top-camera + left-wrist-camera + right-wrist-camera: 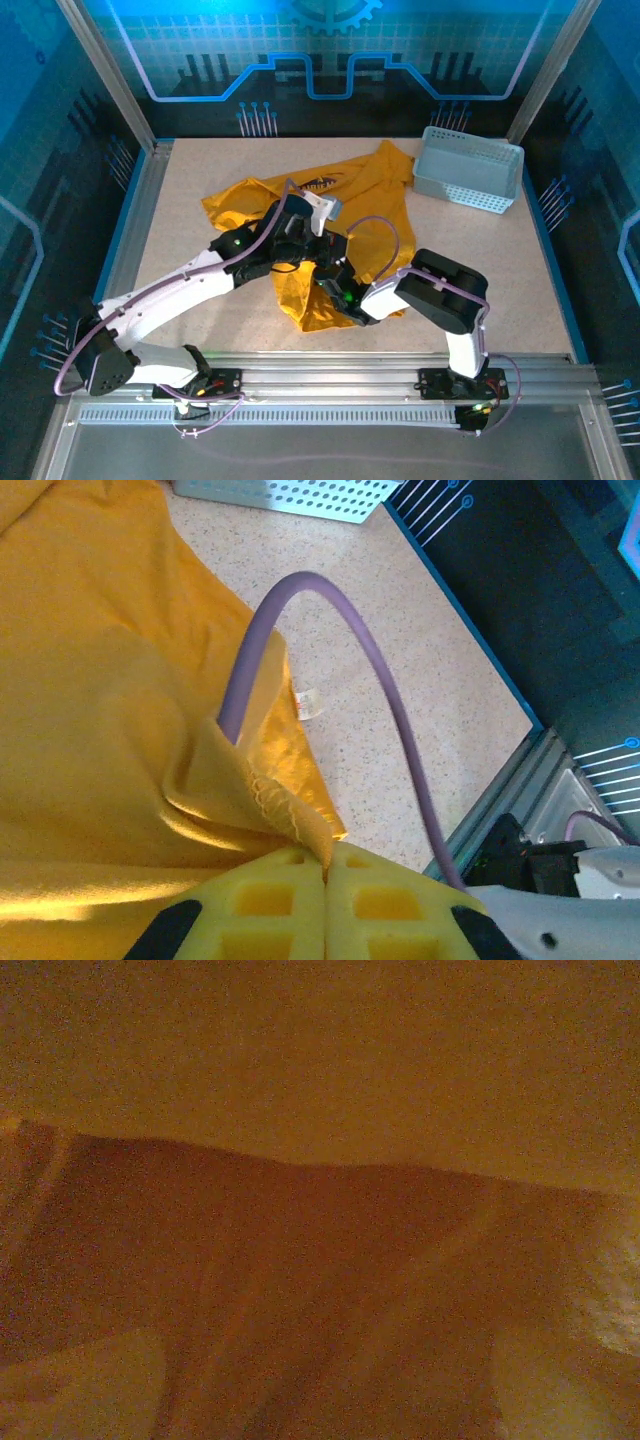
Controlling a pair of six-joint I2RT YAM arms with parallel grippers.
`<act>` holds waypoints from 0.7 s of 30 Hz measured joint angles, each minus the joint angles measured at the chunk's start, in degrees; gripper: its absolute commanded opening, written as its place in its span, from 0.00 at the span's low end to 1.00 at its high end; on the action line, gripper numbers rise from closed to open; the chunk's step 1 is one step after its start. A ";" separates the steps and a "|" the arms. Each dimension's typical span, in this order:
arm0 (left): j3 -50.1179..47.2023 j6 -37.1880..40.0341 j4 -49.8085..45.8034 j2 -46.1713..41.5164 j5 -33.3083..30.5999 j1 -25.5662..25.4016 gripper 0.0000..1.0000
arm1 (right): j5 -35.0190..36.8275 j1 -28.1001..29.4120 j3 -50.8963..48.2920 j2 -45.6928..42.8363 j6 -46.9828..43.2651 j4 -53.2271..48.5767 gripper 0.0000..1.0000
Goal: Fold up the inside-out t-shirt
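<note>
The mustard t-shirt [250,200] sprawls mid-frame on the tabletop [480,270], its long axis slanting from the basket [468,172] at upper right down to lower centre. There the left end effector [326,872] pinches a hem fold, pads together. The right end effector [336,288] is buried in cloth beside it, and its jaws are open.
</note>
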 measured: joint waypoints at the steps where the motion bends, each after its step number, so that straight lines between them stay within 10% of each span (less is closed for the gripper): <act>1: 0.24 -0.09 0.02 0.00 0.04 0.00 0.07 | 1.01 0.17 0.42 0.42 -0.13 -0.15 0.85; 12: 1.31 -1.62 0.20 -0.04 2.23 -0.04 0.07 | 12.87 -3.17 9.62 3.15 9.79 -17.64 0.87; 21: 2.21 -0.83 -1.36 -2.67 0.33 -0.35 0.07 | 6.43 -6.64 5.22 -0.26 13.84 -18.49 0.85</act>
